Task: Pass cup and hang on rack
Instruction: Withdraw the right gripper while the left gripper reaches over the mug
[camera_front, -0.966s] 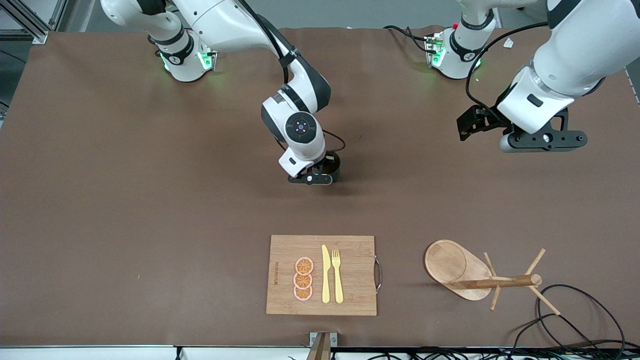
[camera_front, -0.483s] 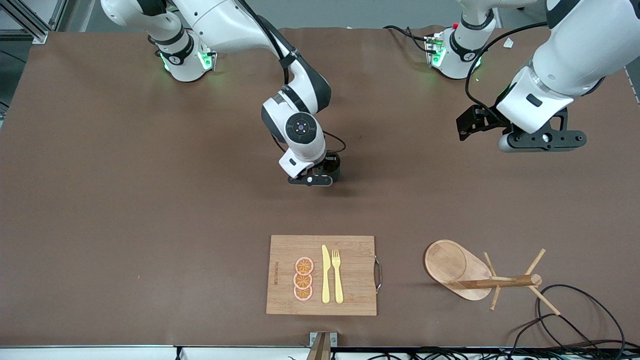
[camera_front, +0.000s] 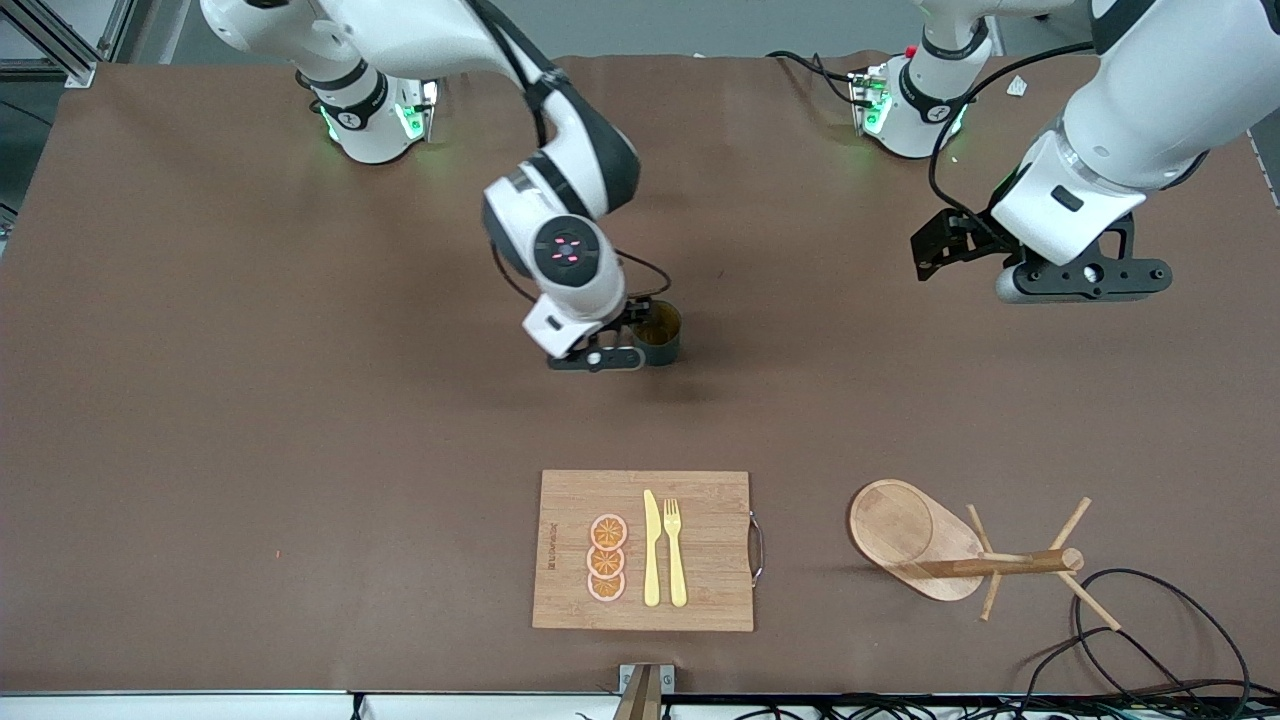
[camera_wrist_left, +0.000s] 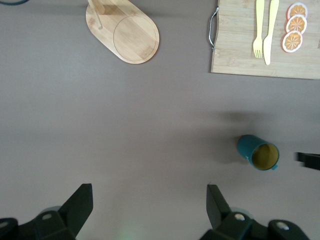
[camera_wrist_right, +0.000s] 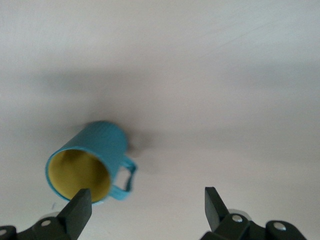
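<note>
The dark teal cup (camera_front: 661, 335) with a yellow inside stands upright on the brown table near its middle. It also shows in the right wrist view (camera_wrist_right: 88, 159), with its handle showing, and in the left wrist view (camera_wrist_left: 258, 152). My right gripper (camera_front: 598, 358) is open and empty, over the table just beside the cup toward the right arm's end; in its wrist view (camera_wrist_right: 145, 210) one fingertip (camera_wrist_right: 79, 207) is close to the cup's rim. My left gripper (camera_front: 1085, 282) is open and empty (camera_wrist_left: 148, 210), waiting high over bare table. The wooden rack (camera_front: 955, 552) stands near the front edge and also shows in the left wrist view (camera_wrist_left: 127, 31).
A bamboo cutting board (camera_front: 700, 500) with a yellow knife, a fork and orange slices lies near the front edge, beside the rack; the left wrist view shows it too (camera_wrist_left: 235, 50). Black cables (camera_front: 1150, 640) lie by the rack at the table's corner.
My right gripper has drawn off the cup toward the right arm's end, so the cup's yellow inside now shows. The left arm has barely moved.
</note>
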